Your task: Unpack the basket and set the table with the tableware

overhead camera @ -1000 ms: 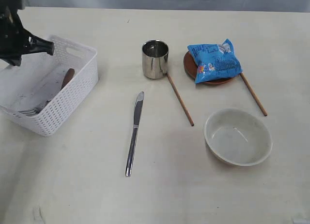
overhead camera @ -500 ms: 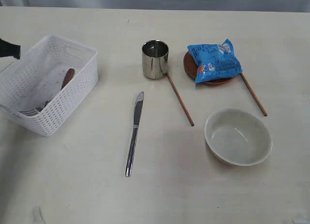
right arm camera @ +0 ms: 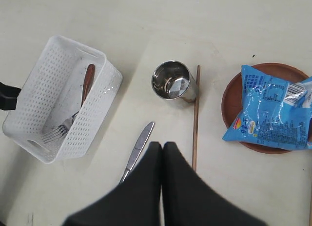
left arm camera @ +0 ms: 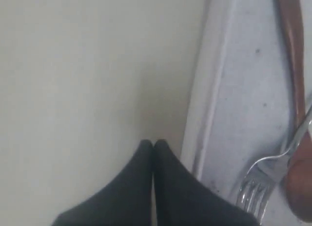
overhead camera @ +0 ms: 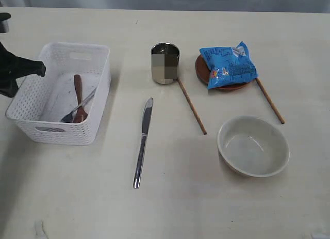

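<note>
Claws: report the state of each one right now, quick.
Left claw: closed, holding nothing, beside the basket.
Right claw: closed, holding nothing.

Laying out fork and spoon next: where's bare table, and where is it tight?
Bare: the strip between the basket and the knife, and the broad band below knife and bowl in the exterior view. A narrower lane lies between the knife and the chopstick by the cup. Crowded: around cup, plate and snack bag.
</note>
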Motion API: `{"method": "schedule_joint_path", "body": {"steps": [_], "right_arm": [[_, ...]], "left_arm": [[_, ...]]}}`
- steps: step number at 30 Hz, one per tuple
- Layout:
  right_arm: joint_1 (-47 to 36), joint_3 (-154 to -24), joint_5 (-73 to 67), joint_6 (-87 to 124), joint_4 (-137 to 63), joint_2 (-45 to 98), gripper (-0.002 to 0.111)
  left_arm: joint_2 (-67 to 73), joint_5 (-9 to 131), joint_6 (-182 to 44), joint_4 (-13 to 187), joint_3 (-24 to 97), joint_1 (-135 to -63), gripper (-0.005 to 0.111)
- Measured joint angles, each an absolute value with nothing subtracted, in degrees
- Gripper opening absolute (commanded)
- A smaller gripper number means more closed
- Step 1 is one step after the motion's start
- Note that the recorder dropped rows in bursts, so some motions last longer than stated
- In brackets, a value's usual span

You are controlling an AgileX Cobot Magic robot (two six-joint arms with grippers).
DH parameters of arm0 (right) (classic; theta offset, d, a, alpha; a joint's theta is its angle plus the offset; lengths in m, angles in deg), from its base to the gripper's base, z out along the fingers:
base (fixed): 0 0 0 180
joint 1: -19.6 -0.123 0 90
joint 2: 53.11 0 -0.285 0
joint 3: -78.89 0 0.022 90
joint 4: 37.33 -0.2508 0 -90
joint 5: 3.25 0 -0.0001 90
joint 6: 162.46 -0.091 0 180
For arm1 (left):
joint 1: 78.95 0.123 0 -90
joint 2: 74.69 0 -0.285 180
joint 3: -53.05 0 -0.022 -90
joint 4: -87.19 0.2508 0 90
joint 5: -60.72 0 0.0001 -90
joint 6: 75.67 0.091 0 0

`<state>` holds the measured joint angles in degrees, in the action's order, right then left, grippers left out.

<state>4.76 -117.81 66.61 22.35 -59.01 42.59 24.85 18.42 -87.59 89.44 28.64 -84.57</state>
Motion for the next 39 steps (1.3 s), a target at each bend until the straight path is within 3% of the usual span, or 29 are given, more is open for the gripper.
{"method": "schedule_joint_path", "body": {"steps": [6,9,12,14,26,36,39], "right_arm": [[4.8,-117.8,66.6,22.3,-59.0,42.6,0.000],[4.8,-117.8,66.6,22.3,-59.7,42.6,0.000],[4.8,-117.8,66.6,22.5,-60.8,42.6,0.000],[4.8,-117.8,66.6,22.5,-61.2,42.6,0.000],[4.8,-117.8,66.6,22.5,-61.5,42.6,0.000],[4.8,-117.8,66.6,22.5,-61.5,42.6,0.000],[4.8,-117.8,66.6,22.5,-61.5,42.6,0.000]], "left_arm": [[18.3,24.7,-87.8,86.6,29.9,-84.6,0.002],[15.3,27.3,-80.5,76.8,31.8,-85.0,0.022],[15.6,24.0,-76.3,68.8,34.2,-86.4,0.051],[17.3,20.6,-75.7,68.0,35.8,-87.7,0.057],[31.4,8.0,-75.7,80.3,42.4,-97.8,0.057],[39.9,9.5,-68.4,82.4,43.0,-98.9,0.056],[41.3,11.9,-64.2,80.6,43.0,-98.9,0.048]]}}
